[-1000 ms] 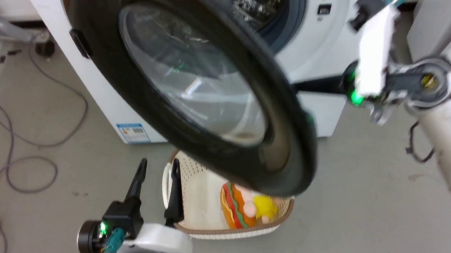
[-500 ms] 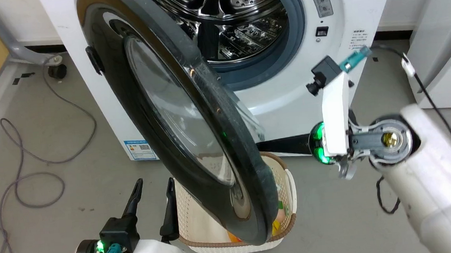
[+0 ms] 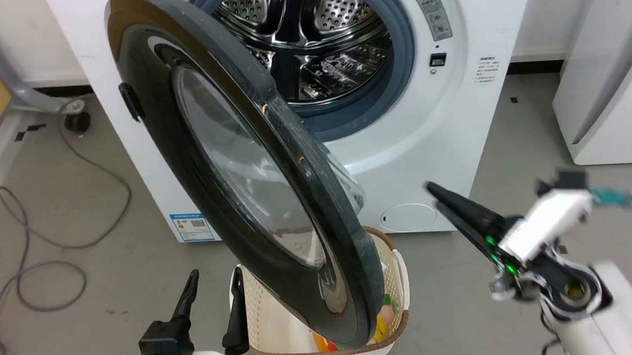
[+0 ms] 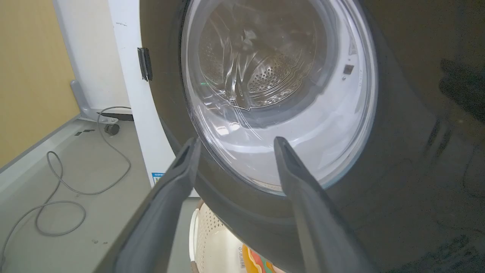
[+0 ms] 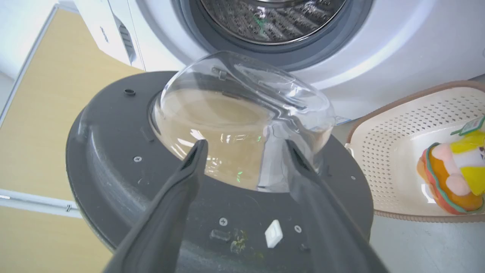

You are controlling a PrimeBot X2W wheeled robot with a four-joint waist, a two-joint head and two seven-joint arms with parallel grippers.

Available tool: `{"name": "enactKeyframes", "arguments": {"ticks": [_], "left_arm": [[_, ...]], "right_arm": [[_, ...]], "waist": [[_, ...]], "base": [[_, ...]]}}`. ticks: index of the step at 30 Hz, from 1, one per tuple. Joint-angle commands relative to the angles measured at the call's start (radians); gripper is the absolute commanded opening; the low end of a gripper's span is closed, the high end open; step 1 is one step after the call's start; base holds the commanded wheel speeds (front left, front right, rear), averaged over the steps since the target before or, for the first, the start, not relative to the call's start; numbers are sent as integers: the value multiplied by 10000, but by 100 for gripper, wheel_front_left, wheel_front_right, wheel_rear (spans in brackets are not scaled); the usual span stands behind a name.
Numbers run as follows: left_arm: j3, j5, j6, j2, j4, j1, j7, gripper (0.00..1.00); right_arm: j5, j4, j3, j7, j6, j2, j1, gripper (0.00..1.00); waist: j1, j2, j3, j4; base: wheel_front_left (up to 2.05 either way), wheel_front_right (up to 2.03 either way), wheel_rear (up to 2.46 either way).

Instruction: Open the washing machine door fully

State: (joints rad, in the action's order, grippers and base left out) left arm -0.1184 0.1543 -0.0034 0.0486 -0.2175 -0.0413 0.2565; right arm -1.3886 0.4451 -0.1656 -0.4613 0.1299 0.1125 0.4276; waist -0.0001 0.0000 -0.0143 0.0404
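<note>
The washing machine door (image 3: 250, 205) stands roughly half open off the washing machine (image 3: 458, 121). My right gripper (image 3: 441, 197), fingers apart and empty, has just dropped away from the door's inner side. My left gripper (image 3: 215, 275), also spread, waits before the door's outer face, so I judge more swing is needed.

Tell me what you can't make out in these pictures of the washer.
Head view: the washing machine door hides most of the basket.
Head view: the right end effector is blurred.
Head view: the warning label print is too small.
Head view: the white appliance is cut off by the right edge.
</note>
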Motion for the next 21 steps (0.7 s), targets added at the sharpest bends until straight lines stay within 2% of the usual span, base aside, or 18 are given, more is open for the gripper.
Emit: {"name": "enactKeyframes", "arguments": {"ticks": [1,6,12,15,18,21], "left_arm": [[22,1,-49,16,-16,121,53,100],[81,-20,-98,16,-98,144,53,100],[82,31,-60,16,-115,162,53,100],[34,70,-24,16,-117,163,53,100],[44,73,-33,16,-128,156,53,100],[76,47,-65,16,-137,164,53,100]], "right_arm": [[-82,25,101,196,8,-92,-244,100],[-220,19,1037,2034,8,-294,-1201,100],[249,-350,1835,4132,8,-333,-2240,100],[1084,-650,2033,5366,8,-160,-2653,100],[2684,-798,1986,6609,8,212,-2993,100],[4141,-993,2223,7073,8,237,-3184,100]], "waist": [[1,0,22,-37],[1,0,88,-145],[1,0,142,-256],[1,0,164,-262],[1,0,183,-278],[1,0,200,-297]], "base": [[0,0,0],[0,0,0],[0,0,0],[0,0,0],[0,0,0],[0,0,0]]}}
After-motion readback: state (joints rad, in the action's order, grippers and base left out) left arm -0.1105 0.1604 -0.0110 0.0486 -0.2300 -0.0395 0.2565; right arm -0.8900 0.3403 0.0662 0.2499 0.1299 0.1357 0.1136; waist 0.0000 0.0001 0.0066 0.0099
